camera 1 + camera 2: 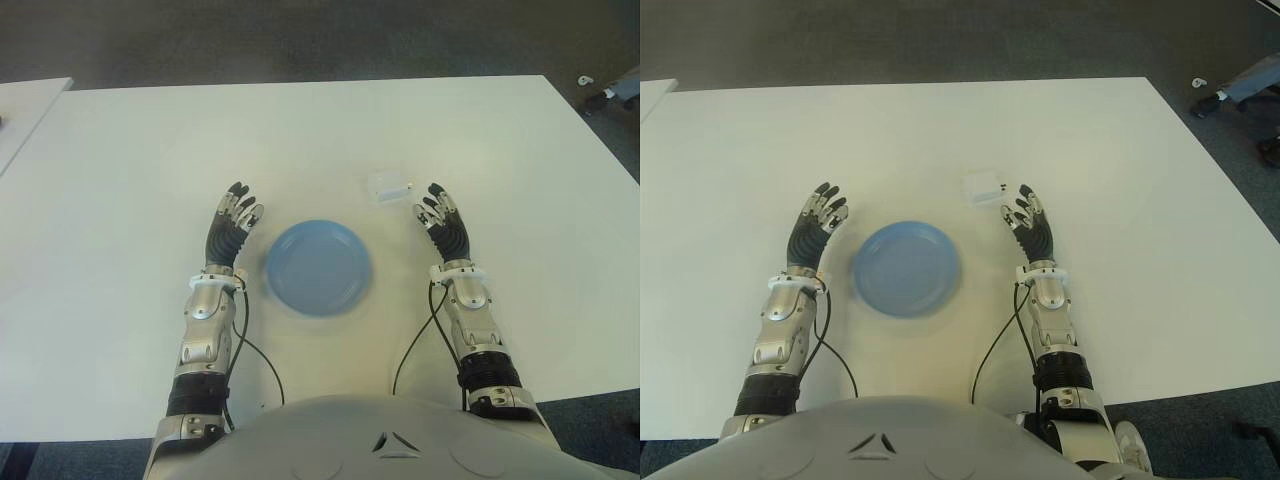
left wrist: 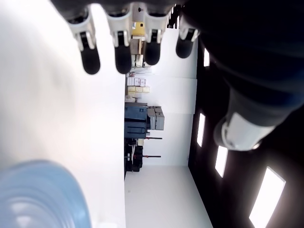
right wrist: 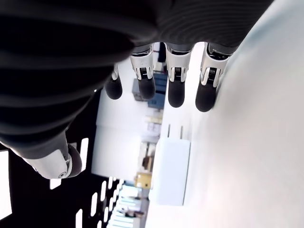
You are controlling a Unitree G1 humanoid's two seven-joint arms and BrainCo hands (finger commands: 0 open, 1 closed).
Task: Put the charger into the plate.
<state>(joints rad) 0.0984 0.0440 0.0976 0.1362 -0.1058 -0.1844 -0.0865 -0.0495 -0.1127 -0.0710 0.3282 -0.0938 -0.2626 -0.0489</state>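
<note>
A small white charger [image 1: 388, 186] lies on the white table [image 1: 120, 170], just beyond and right of the blue plate [image 1: 318, 267]. The plate holds nothing. My right hand [image 1: 440, 212] is right of the plate, fingers stretched out and holding nothing, its fingertips a short way to the right of the charger. In the right wrist view the charger [image 3: 170, 171] lies apart from the fingertips [image 3: 176, 94], its two prongs showing. My left hand [image 1: 234, 213] shows left of the plate, fingers extended, holding nothing; the plate's rim [image 2: 71, 190] shows in its wrist view.
A second white table's corner [image 1: 25, 105] stands at the far left. A person's shoe and leg [image 1: 610, 92] show on the dark floor past the table's far right corner. Black cables [image 1: 412, 350] run from both wrists toward my body.
</note>
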